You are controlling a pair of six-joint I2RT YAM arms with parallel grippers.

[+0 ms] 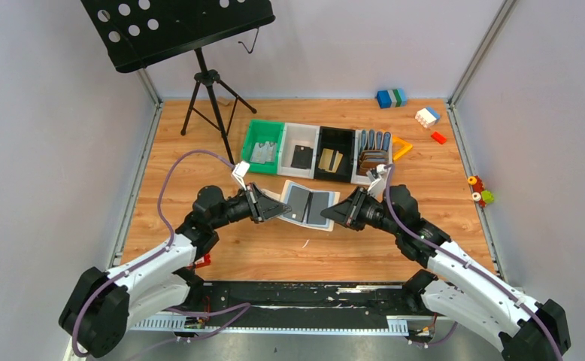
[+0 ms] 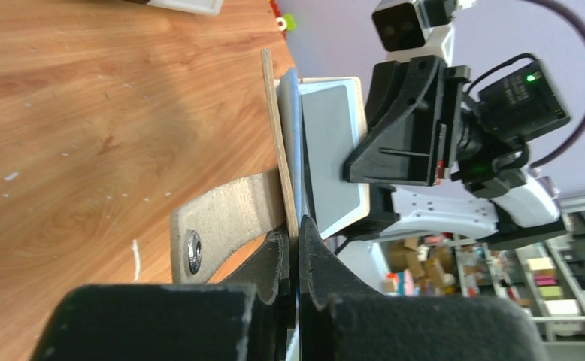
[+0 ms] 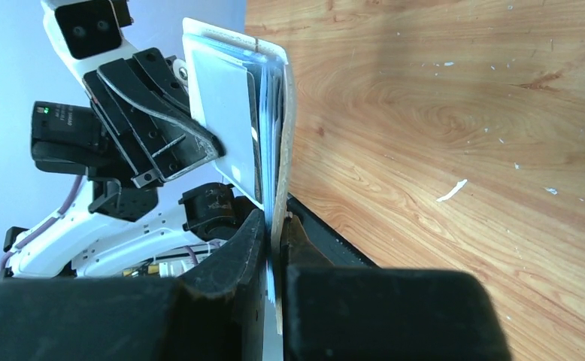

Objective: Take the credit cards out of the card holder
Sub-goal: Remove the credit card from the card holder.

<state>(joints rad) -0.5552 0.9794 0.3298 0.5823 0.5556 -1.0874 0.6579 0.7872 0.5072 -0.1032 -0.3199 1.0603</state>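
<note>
The pale card holder [image 1: 309, 204] is spread open well above the table, held between both grippers. A dark grey panel shows on each half; I cannot tell card from pocket. My left gripper [image 1: 278, 207] is shut on its left edge, next to the strap tab [image 2: 222, 226] with its snap. The holder [image 2: 327, 143] stands edge-on in the left wrist view, pinched in that gripper [image 2: 295, 244]. My right gripper [image 1: 333, 214] is shut on the right edge. The right wrist view shows the holder [image 3: 229, 128] with thin layered edges running into the closed gripper [image 3: 277, 233].
A row of bins stands behind the holder: a green bin [image 1: 253, 140] with silvery cards [image 1: 263, 153], a white one with a black card [image 1: 301, 156], a black one with gold cards [image 1: 331, 160], and one with brown wallets [image 1: 372, 158]. A music stand [image 1: 213, 90] is back left, toy blocks [image 1: 392, 98] back right.
</note>
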